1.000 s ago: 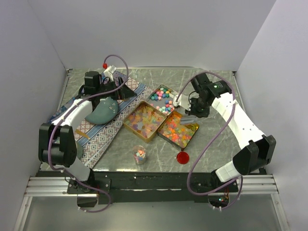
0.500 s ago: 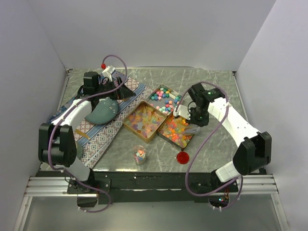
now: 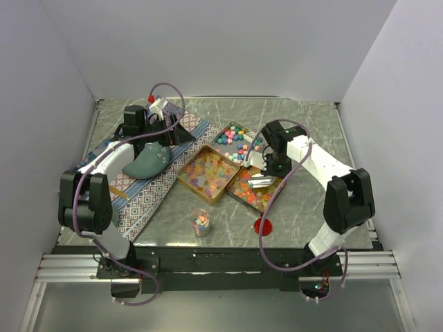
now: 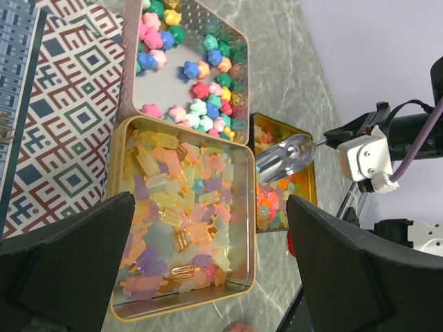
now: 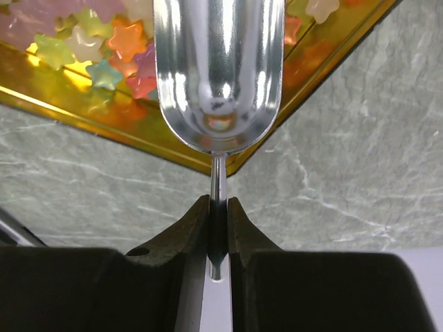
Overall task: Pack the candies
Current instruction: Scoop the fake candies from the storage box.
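Note:
The candies lie in three gold tins: pastel ones (image 3: 235, 140), translucent yellow-pink ones (image 3: 208, 171) and orange-red-yellow ones (image 3: 250, 191). A few more sit in a small clear cup (image 3: 201, 222). My right gripper (image 3: 267, 168) is shut on the thin handle of a metal scoop (image 3: 259, 182). The wrist view shows the scoop's bowl (image 5: 218, 69) bare and shiny, hanging over the near corner of the orange-red-yellow tin (image 5: 315, 69), with the right gripper (image 5: 218, 207) pinching the stem. My left gripper (image 3: 182, 131) stands wide open, left of the tins, over the cloth; in the left wrist view, the left gripper (image 4: 211, 266) holds nothing.
A red round disc (image 3: 263, 225) lies on the marble table in front of the tins. A patterned cloth (image 3: 142, 197) covers the left side, with a grey-blue pouch (image 3: 147, 162) on it. White walls close in the sides and back.
My right arm has moved down, bringing the scoop lower over the orange-red-yellow tin. The left arm has barely moved.

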Controlling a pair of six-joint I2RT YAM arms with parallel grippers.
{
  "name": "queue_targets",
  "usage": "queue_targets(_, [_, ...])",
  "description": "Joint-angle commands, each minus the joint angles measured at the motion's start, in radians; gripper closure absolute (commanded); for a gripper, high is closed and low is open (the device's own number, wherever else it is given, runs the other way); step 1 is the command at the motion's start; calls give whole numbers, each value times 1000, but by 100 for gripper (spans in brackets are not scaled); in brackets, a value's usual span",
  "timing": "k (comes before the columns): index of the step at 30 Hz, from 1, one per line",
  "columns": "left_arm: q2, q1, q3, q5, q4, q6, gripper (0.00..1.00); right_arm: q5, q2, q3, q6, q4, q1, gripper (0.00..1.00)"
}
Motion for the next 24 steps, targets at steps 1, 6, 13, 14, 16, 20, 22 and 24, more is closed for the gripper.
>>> queue_targets(1, [18,5,5,-7,-2,37,2,11,32,57,-157,26,0,100])
queue_targets(6, [27,5,8,-7,-2,38,2,11,60,85,-215,35,16,100])
queue_targets(13, [15,5,-1,-18,-30,52,2,47,9,-20,-466,103,57,100])
queue_targets(14, [12,5,-7,-20,-32,54,2,57,-14,-39,-492,115,60,100])
queue_targets(16, [-1,6,-15,-23,-29,55,2,65,-45,-96,-552,150,77,100])
queue_targets(20, [-13,11,-35,-23,-21,51,2,62,-34,-95,-554,141,117,100])
queue_targets(22, [-18,12,-39,-24,-19,49,2,56,-10,-67,-527,136,134,100])
queue_targets(24, [-24,14,-41,-23,-21,51,2,50,9,-44,-504,150,151,100])
